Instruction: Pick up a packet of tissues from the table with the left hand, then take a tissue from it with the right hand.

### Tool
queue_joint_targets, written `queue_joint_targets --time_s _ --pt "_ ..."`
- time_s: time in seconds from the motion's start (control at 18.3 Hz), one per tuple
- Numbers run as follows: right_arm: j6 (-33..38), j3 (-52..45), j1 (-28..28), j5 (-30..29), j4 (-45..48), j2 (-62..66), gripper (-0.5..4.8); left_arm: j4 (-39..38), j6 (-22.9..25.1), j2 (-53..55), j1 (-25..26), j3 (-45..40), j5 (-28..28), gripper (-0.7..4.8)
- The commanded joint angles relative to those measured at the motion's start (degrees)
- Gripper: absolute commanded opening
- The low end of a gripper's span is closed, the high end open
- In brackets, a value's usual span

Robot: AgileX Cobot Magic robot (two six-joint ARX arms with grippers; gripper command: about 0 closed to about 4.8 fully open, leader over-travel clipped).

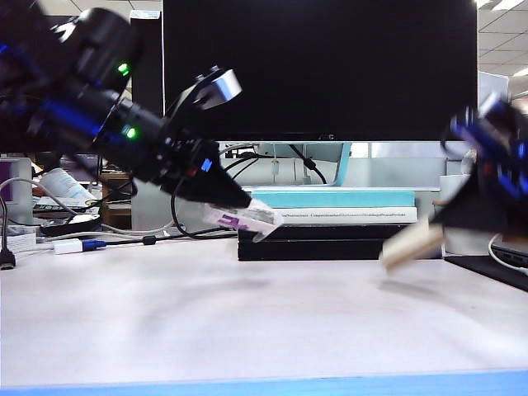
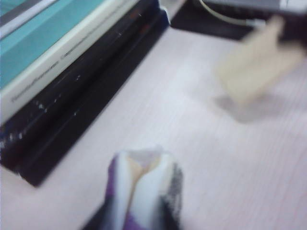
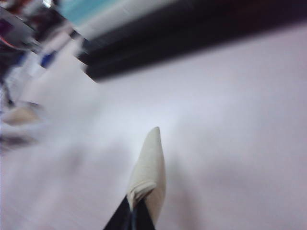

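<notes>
Two tools hang above the pale table (image 1: 247,313), its wide middle bare down to the blue front edge. At left we see the left tool (image 1: 241,206) clamped on the packet of tissues (image 1: 245,219), held aloft before the stacked books (image 1: 330,223). At right, the right tool (image 3: 132,211), blurred, pinches the cream tissue (image 1: 412,245) just above the surface.

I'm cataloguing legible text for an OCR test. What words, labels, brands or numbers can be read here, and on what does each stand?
None reads clearly.
White book spine in the stack: a printed title line, too small and blurred.
Monitor lower bezel: a small logo, illegible.
Packet of tissues in the left gripper: purple patch and print, unreadable.
Tissue in the right gripper: blank.
</notes>
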Motion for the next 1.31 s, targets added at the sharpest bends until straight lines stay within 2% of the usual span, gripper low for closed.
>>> queue_joint_targets --time_s 0.05,0.11,0.16,0.22,0.27,0.33,0.38,0.44,0.55,0.66,0.93,1.09,1.2,1.31 --pt "0.0 0.1 0.0 -0.1 1.1 3.1 -0.06 8.2 -5.7 1.3 0.0 -4.3 -0.1 1.2" --pt "0.0 0.1 0.0 0.0 1.3 3.6 -0.06 8.1 -5.7 2.1 0.0 -5.3 -0.1 1.23" --pt "0.0 0.1 0.0 0.1 1.6 3.7 -0.04 7.9 -5.8 2.7 0.0 -6.0 0.0 1.58" --pt "-0.2 0.1 0.0 0.2 1.8 3.7 0.36 7.6 -6.3 3.2 0.0 -6.5 0.4 2.48" --pt "-0.3 0.1 0.0 0.3 1.9 3.7 1.27 7.5 -6.8 3.4 0.0 -6.8 0.3 3.3" --pt "-0.4 0.1 0.0 0.5 1.9 3.7 2.52 7.7 -7.3 3.4 0.0 -6.9 0.3 4.15" --pt "-0.4 0.1 0.0 0.5 2.0 3.7 3.17 8.2 -7.3 3.4 0.0 -6.9 0.3 4.54" --pt "-0.4 0.1 0.0 0.5 2.5 3.7 3.77 9.3 -8.2 3.3 0.0 -6.8 0.3 4.79" --pt "-0.4 0.1 0.0 0.2 4.0 3.7 4.71 11.4 -10.4 3.3 0.0 -6.8 0.2 4.79" --pt "-0.3 0.1 0.0 -0.9 6.1 3.7 4.79 12.5 -12.2 2.7 0.0 -6.8 -1.1 4.79" --pt "1.1 0.2 0.0 -1.2 7.1 2.3 4.79 12.3 -12.2 -3.2 0.5 -6.9 -5.7 4.79" --pt "-1.9 0.2 0.0 -0.9 7.4 -1.9 4.79 12.0 -12.2 -9.2 3.2 -8.2 -7.1 4.79" --pt "-3.8 -0.2 0.0 1.2 7.3 -7.6 4.42 12.0 -12.2 -14.0 6.7 -11.2 -9.7 4.79" --pt "-5.3 -0.5 0.0 6.0 5.4 -14.3 3.95 12.0 -12.1 -19.1 11.4 -15.0 -10.6 4.79"
